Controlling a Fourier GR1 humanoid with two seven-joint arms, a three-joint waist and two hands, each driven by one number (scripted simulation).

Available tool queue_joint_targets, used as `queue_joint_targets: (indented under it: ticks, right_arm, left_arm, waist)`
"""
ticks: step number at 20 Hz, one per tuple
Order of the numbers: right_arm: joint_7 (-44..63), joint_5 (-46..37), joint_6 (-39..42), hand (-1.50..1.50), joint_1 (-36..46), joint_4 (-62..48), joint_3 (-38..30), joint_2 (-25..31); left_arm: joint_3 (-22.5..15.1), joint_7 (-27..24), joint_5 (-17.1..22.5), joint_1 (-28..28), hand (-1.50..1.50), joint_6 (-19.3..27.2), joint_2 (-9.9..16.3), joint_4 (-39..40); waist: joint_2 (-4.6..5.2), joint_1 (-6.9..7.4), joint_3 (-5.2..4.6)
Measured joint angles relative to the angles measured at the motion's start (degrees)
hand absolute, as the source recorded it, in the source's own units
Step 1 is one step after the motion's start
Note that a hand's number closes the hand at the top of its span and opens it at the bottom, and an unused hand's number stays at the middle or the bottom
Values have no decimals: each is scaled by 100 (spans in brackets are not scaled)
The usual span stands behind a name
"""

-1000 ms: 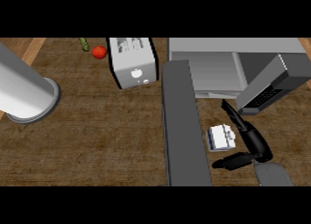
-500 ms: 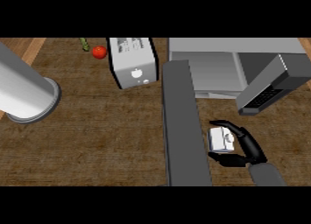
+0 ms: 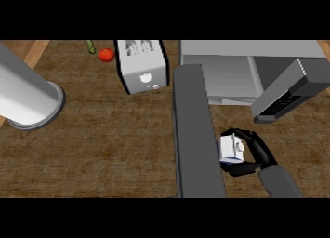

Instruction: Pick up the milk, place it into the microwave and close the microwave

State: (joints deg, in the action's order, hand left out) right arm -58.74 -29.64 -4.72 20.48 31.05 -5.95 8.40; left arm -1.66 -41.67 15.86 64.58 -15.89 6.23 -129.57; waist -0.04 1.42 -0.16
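since the earlier frame the right hand (image 3: 255,152) has closed its fingers around the milk (image 3: 230,148), which stands on the counter (image 3: 112,153) before the microwave (image 3: 243,72). lifting, placing inside and closing the door (image 3: 291,93) are left. left hand is not visible.

**Narrow lane toward an open oven cavity**

At lower right, the right hand (image 3: 258,153) is curled round the milk (image 3: 230,148), hemmed on its left by the long grey door panel (image 3: 194,135). Above it, the microwave (image 3: 229,74) cavity is seen open, partly flanked at right by the dark control block (image 3: 291,93). Bare counter (image 3: 105,153) is left across the lower left; the toaster (image 3: 141,65), tomato (image 3: 106,55) and steel cylinder (image 3: 20,93) crowd the upper left.
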Motion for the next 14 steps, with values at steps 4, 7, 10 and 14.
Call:
queue_joint_targets:
  ticks: [4,7,10,14]
  right_arm:
    - [-139,-136,-288,150,232,-563,-59,30]
    - [-208,-74,-388,150,441,-845,-217,90]
    - [-187,90,-544,150,608,-1062,-492,163]
    - [-236,364,-594,150,767,-1280,-846,302]
  left_arm:
    - [-41,100,17,-49,-150,-12,-58,-57]
    - [-42,91,-3,-61,-150,-80,-71,0]
    - [-58,78,10,0,-150,-161,-68,-20]
    - [54,73,138,6,-150,-243,-39,-13]
  waist:
    - [14,24,5]
    - [23,46,13]
    - [41,81,21]
    - [62,98,34]
